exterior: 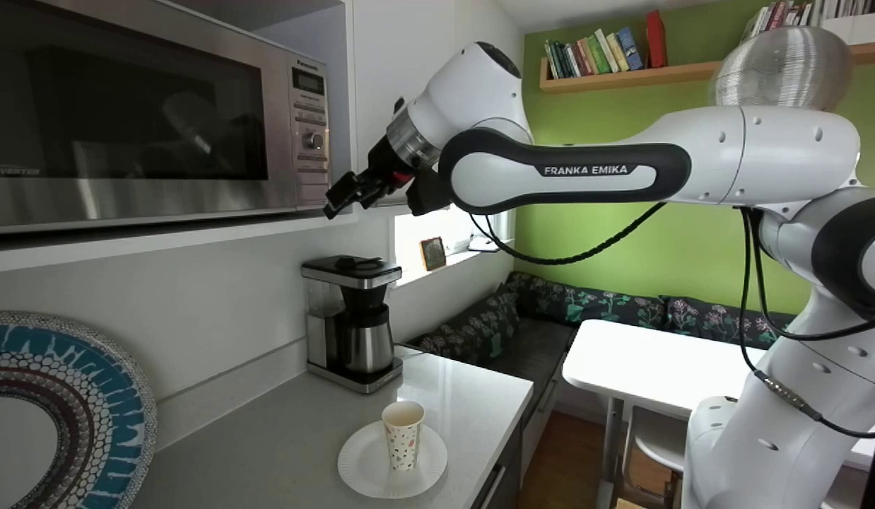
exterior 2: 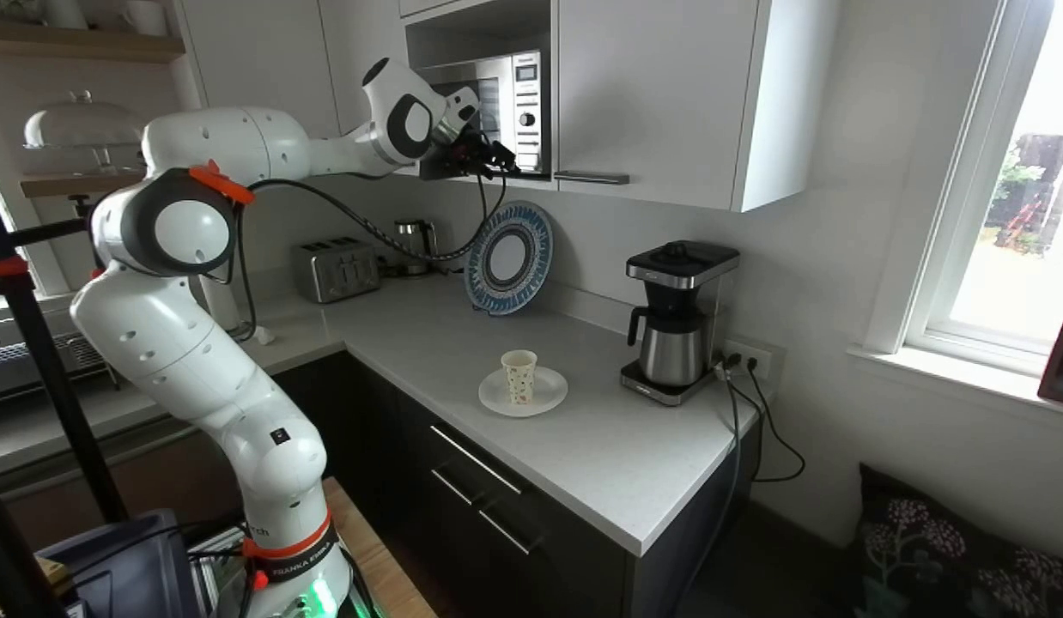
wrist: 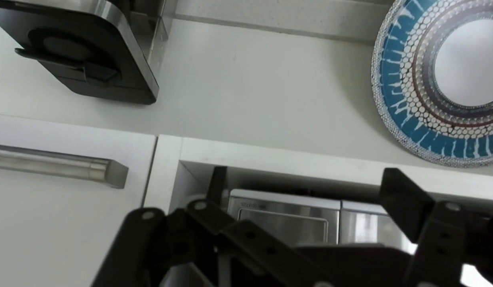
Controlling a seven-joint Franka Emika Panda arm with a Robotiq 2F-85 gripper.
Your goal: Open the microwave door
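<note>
My claw [wrist: 306, 183] hangs near the lower right corner of the microwave [exterior 2: 501, 107], as you face it, released: its fingers [wrist: 405, 203] stand wide apart and hold nothing. I cannot tell whether a tip touches the microwave. Just beyond is the panel [exterior: 310, 127], the microwave's right-hand strip with display and knob; at its foot is an outlined block [wrist: 284, 223], likely the release, since I see no handle. I read this as the approach, with opening not yet begun. The next move calls for setting one fingertip squarely on that block and pressing; should the door [exterior: 137, 113] spring loose, I would hook its edge and swing it outward, keeping out of its path.

The door fills the rest of the microwave's front, left of the panel. It looks closed, flush with the panel: a wide, dark, glossy pane holding a dim reflection, framed in brushed steel, with small lettering low on its left.

Below the microwave, a blue-patterned platter [exterior 2: 508, 257] stands on edge. Lower than the microwave and to its right, a coffee maker [exterior 2: 673, 326] stands on the worktop [exterior 2: 600, 463].
</note>
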